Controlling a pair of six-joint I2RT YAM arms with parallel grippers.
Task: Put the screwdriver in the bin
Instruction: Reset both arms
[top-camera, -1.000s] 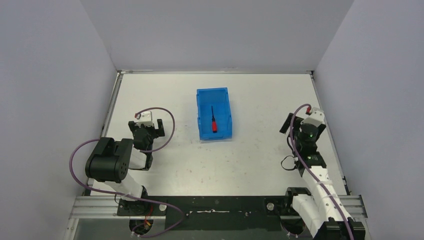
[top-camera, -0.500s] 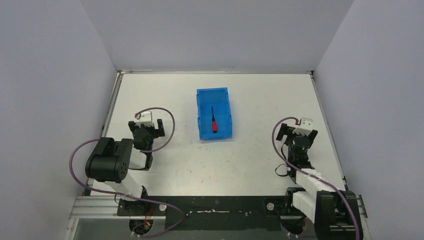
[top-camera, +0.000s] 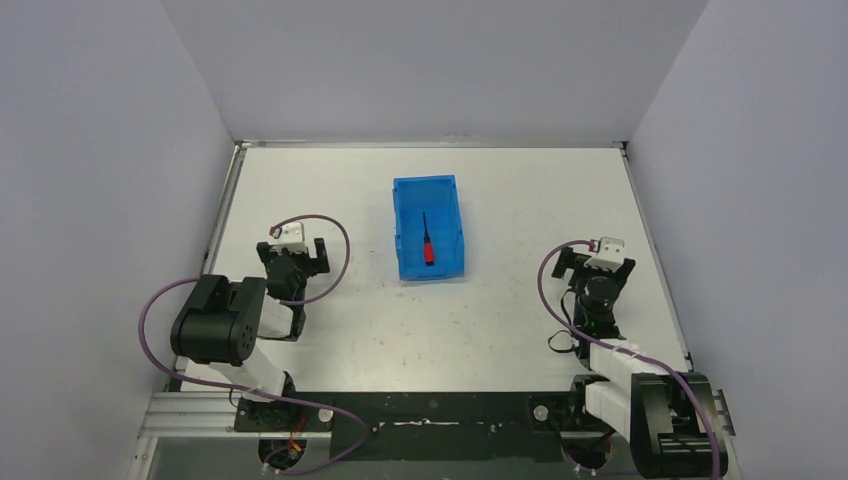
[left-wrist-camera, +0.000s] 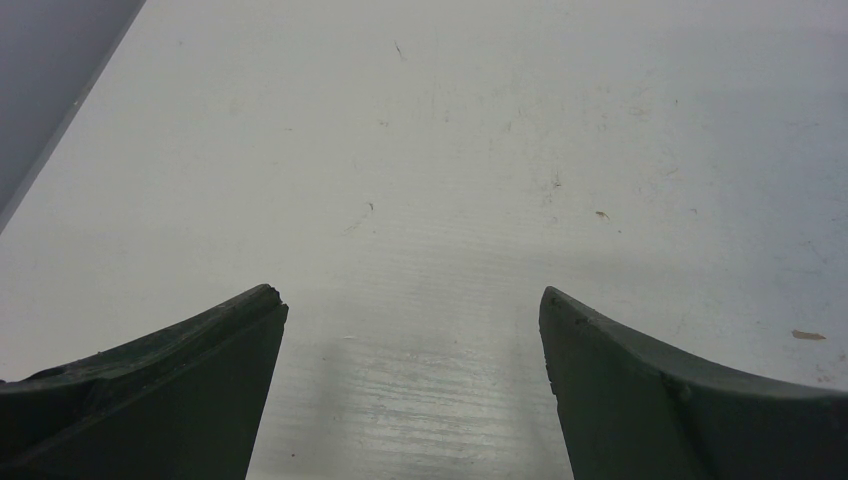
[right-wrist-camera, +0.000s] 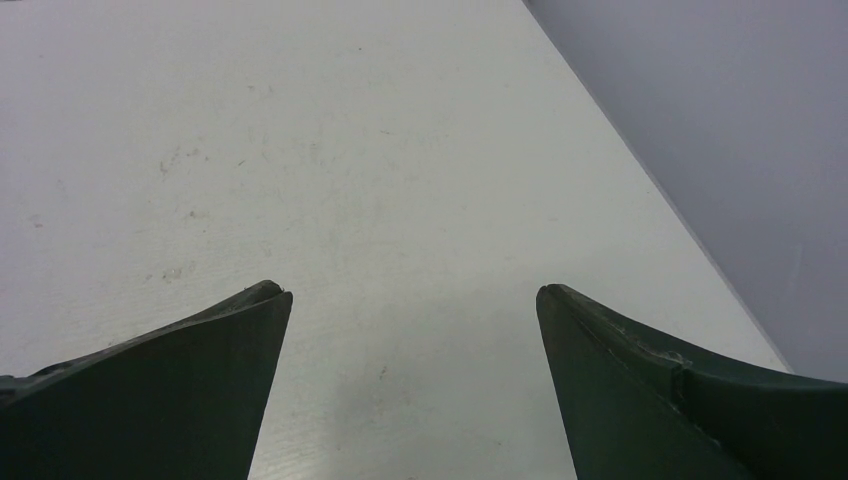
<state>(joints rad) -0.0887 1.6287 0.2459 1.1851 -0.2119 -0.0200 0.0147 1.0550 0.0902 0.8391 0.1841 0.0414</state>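
- The screwdriver (top-camera: 427, 243) lies inside the bin (top-camera: 398, 230), flat on its floor. It is roughly central from left to right and sits toward the bin's near half.
- Its long axis runs near to far, parallel to the bin's long walls. The red handle is at the near end and the slim black shaft points away from me.
- The bin sits mid-counter (top-camera: 520, 200), between the two arms and a little farther out than either claw.
- The left claw (top-camera: 293, 250) hangs low over bare counter, well apart from the bin, which lies to its right and slightly far. Its wrist view shows the left claw (left-wrist-camera: 410, 300) spread wide with nothing between the fingers.
- The right claw (top-camera: 596, 262) is also well apart, with the bin to its left and farther out. Up close the right claw (right-wrist-camera: 412, 292) is just as wide and empty, over bare counter by the right wall.
- I judge the left claw a little nearer to the bin, though not by much.
- As I read it, the screwdriver is already where the task wants it, so no reach toward the bin is called for.
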